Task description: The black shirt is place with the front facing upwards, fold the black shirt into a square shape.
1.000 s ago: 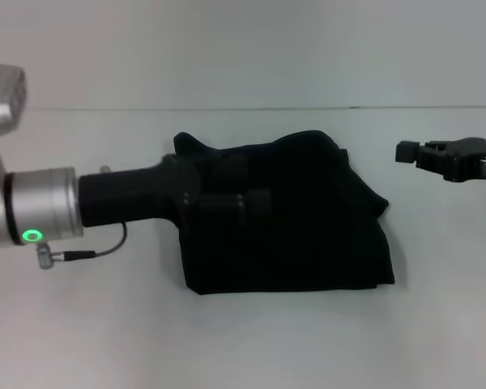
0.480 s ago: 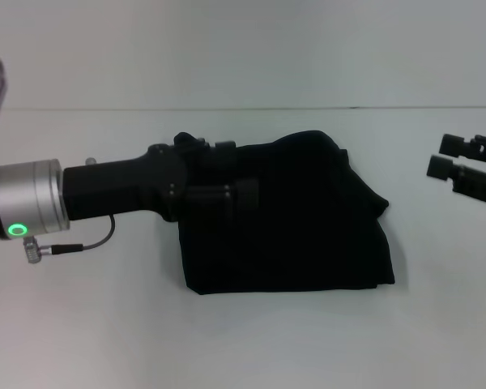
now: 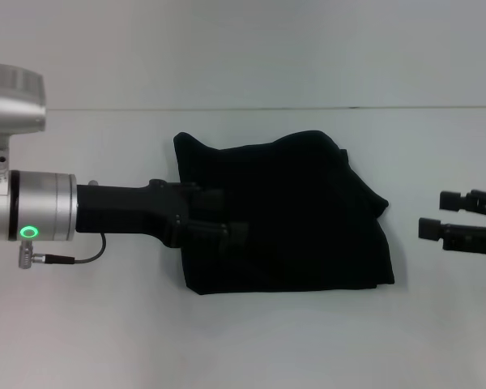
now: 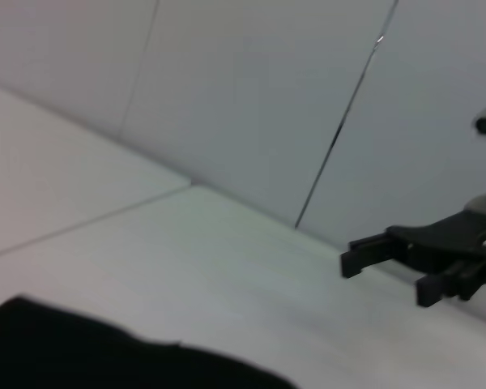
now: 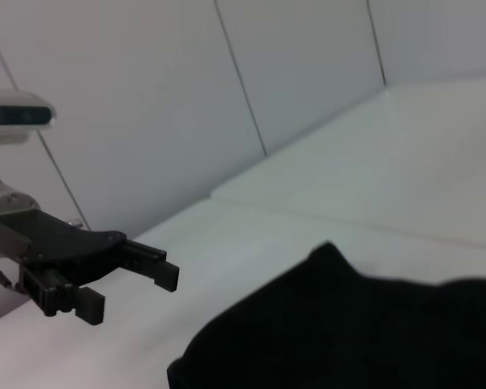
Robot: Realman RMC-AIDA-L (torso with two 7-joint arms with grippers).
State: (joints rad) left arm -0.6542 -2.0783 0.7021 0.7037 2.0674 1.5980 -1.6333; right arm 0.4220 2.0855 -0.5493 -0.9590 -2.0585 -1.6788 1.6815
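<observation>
Black soft cloth shirt point(image 3: 287, 215) lies mid-bench, already folded to a rough, lumpy rectangle (lettering hidden). Left gripper point(image 3: 231, 223), fingers apart and holding nothing, hovers over the shirt's left edge; right gripper point(image 3: 437, 215), likewise apart and empty, hangs well off its right edge. Judged step: final squaring; next, tidying the uneven far-right corner.

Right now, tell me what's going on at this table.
A two-armed robot is folding a black shirt on a white table. The shirt lies bunched into a rough, uneven block, not yet a neat square. The left claw reaches in over the shirt's left edge, open in the right wrist view; whether it touches the cloth cannot be told. The right claw hangs open off the shirt's right side, clear of it and holding nothing.
</observation>
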